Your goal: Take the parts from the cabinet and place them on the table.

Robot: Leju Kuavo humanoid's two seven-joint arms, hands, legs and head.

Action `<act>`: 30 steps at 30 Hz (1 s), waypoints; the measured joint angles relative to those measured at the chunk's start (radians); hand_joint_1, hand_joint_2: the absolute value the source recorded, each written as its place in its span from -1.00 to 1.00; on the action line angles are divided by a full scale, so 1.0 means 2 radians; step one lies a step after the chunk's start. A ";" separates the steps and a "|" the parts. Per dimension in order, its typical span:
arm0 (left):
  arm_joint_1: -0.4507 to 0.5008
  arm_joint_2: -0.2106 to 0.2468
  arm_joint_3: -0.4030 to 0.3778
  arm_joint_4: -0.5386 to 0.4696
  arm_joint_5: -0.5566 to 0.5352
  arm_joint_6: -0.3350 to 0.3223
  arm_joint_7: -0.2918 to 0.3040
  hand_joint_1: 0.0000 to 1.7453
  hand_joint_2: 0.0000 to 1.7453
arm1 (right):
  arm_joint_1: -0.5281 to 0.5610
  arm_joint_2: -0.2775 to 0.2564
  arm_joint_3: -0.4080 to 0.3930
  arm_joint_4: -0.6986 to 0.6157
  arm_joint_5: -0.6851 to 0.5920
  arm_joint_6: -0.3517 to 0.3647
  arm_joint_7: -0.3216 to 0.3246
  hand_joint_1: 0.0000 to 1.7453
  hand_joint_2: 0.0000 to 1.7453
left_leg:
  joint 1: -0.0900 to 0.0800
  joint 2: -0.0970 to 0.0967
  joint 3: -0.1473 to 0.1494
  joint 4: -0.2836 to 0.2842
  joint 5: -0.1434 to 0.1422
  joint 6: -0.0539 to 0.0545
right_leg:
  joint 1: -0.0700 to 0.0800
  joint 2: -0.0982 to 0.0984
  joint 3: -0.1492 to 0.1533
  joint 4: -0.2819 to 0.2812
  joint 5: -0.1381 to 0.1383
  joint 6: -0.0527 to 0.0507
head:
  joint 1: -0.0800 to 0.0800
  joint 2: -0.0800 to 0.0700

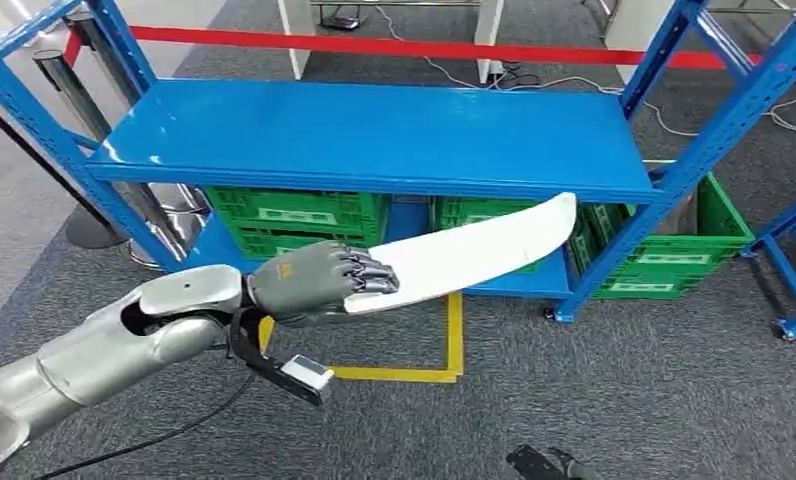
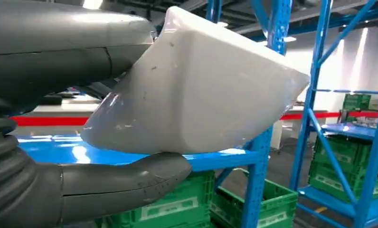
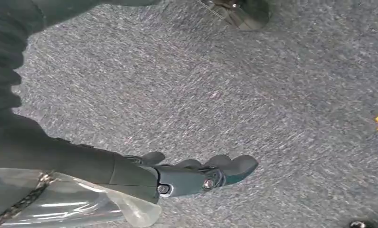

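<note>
Our left hand (image 1: pixel 319 283) grips one end of a long, curved white part (image 1: pixel 474 255), held in the air in front of the blue cabinet (image 1: pixel 374 135), above the grey carpet (image 1: pixel 594 400). Green crates (image 1: pixel 294 215) sit on the cabinet's lower shelf. Our right hand (image 3: pixel 196 173) hangs over the carpet, fingers apart, holding nothing.

Blue steel rack (image 1: pixel 374 135): top shelf bare. Lower shelf (image 1: pixel 209 250): green crates (image 1: pixel 294 218). Grey carpet floor (image 1: pixel 624 390): two further green crates (image 1: pixel 674 250), yellow tape marking (image 1: pixel 454 340).
</note>
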 joint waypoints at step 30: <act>0.004 0.000 -0.001 -0.001 0.000 0.002 0.000 1.00 1.00 | -0.001 -0.003 0.001 -0.002 0.005 0.004 0.001 -1.00 1.00 | 0.003 0.008 -0.011 0.009 0.001 -0.010 | 0.003 -0.013 0.028 -0.016 -0.009 -0.006 | -0.004 0.000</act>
